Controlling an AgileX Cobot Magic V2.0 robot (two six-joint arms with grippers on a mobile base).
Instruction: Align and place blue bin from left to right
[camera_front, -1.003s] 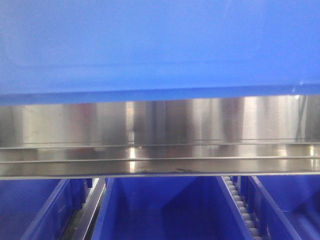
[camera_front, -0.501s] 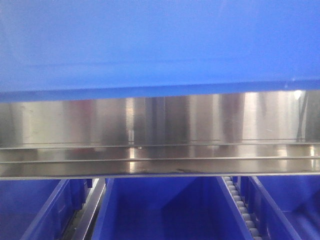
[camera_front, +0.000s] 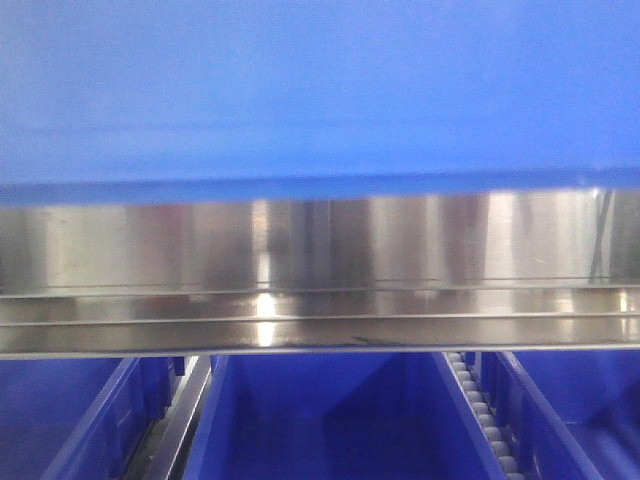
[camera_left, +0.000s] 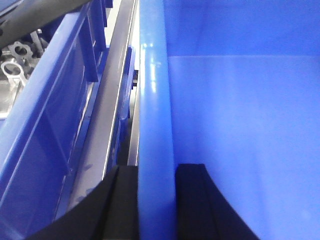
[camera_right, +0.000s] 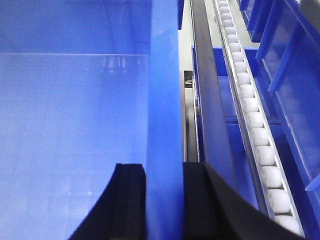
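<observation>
The blue bin (camera_front: 320, 90) fills the upper part of the front view as a broad glossy wall. In the left wrist view I look down into the blue bin (camera_left: 240, 125), and my left gripper (camera_left: 156, 170) is shut on its left rim (camera_left: 152, 100), one black finger (camera_left: 125, 200) outside and one inside. In the right wrist view the blue bin's inside (camera_right: 65, 125) lies to the left. My right gripper (camera_right: 164, 167) is shut on the bin's right rim (camera_right: 164, 75), with one black finger (camera_right: 205, 200) outside the wall.
A shiny steel rail (camera_front: 320, 270) runs under the bin across the front view. Below it stand other blue crates (camera_front: 330, 420) and a white roller track (camera_front: 480, 410). Another crate (camera_left: 55, 100) and a steel rail (camera_left: 112, 100) flank the bin's left; rollers (camera_right: 252, 120) and crates (camera_right: 295, 65) flank its right.
The bin's lower edge in the front view has shifted only slightly, sitting a touch lower on the right than a second ago. Rail and lower crates have not moved.
</observation>
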